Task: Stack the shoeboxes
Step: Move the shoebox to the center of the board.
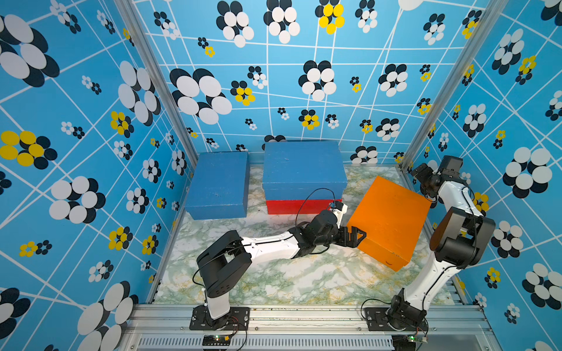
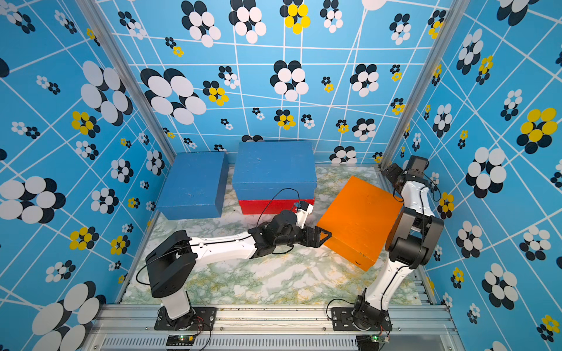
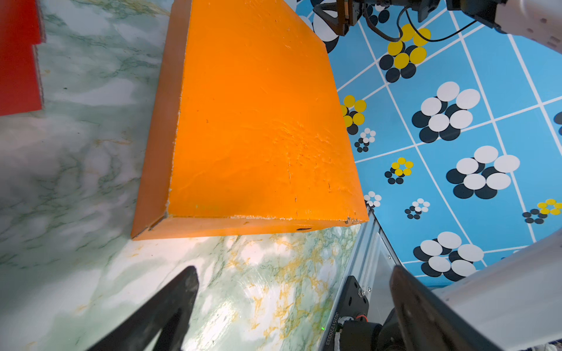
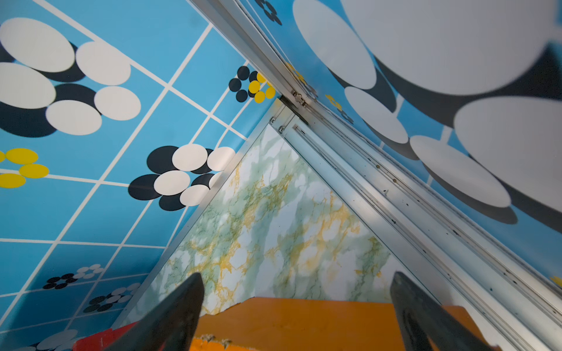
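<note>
The orange shoebox (image 1: 392,218) sits skewed on the table (image 1: 273,273), right of the blue shoebox (image 1: 304,165) stacked on the red shoebox (image 1: 298,207). It lies between my hands: left gripper (image 1: 359,238) just beside its left side, right gripper (image 1: 421,173) beyond its far corner (both spread wide, empty).

We are looking into a lab's robot test cell. Upright wall panels printed bright blue with white lines and black, white and yellow dot flowers (image 1: 304,76) enclose a green-and-white marble-patterned tabletop (image 1: 273,279). Silver aluminium profile posts (image 1: 156,82) frame the far corners. A white-and-black left robot arm (image 1: 267,246) and its right twin (image 1: 425,279) are bolted to a slotted aluminium rail (image 1: 304,316) along the near edge.
</note>
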{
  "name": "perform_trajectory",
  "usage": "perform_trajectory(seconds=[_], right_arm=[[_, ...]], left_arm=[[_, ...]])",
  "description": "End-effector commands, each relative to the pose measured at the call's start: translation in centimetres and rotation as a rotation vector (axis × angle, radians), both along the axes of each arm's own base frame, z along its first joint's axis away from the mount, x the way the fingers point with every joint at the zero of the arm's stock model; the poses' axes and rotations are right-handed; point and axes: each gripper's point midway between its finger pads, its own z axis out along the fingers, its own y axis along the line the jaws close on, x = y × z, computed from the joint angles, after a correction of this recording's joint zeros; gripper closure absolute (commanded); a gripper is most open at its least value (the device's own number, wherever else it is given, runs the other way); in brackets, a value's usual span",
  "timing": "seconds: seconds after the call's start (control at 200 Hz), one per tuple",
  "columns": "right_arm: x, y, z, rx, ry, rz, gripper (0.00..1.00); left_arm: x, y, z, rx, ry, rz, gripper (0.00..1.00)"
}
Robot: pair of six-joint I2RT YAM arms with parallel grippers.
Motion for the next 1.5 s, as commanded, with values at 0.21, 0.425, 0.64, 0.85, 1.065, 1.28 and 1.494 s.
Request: perform_trajectory(seconds=[0.21,0.425,0.64,0.85,1.065,1.28,1.494], right_arm=[[0.5,1.3,-4.0,0.102,0.108,0.086,0.04],[0.6,1.7,-5.3,0.132,0.164,0.108,0.05],[-0.7,3.1,-5.1,0.148,0.227,0.146,0.06],[-2.8,4.7,-3.7,0.094,0.242,0.151,0.07],[-6.4,7.6,-5.8,0.129,0.293,0.173,0.07],[-10.5,9.5,-6.9,0.125,0.309,0.195,0.07],[-12.6,10.2,-6.0,0.101,0.307,0.209,0.07]], left_arm=[[-1.1,-2.4,-0.3,-0.028,0.030,-0.059,0.00],[-1.2,-2.7,-0.8,-0.022,0.041,-0.061,0.00],[-1.2,-2.8,-0.7,-0.025,0.043,-0.060,0.00],[-1.2,-2.4,-0.3,-0.029,0.037,-0.053,0.01],[-1.1,-1.2,-0.4,-0.014,0.028,-0.026,0.01],[-1.2,0.2,-0.1,0.000,0.010,0.000,0.00],[-1.5,0.7,-1.0,0.009,0.029,0.005,0.00]])
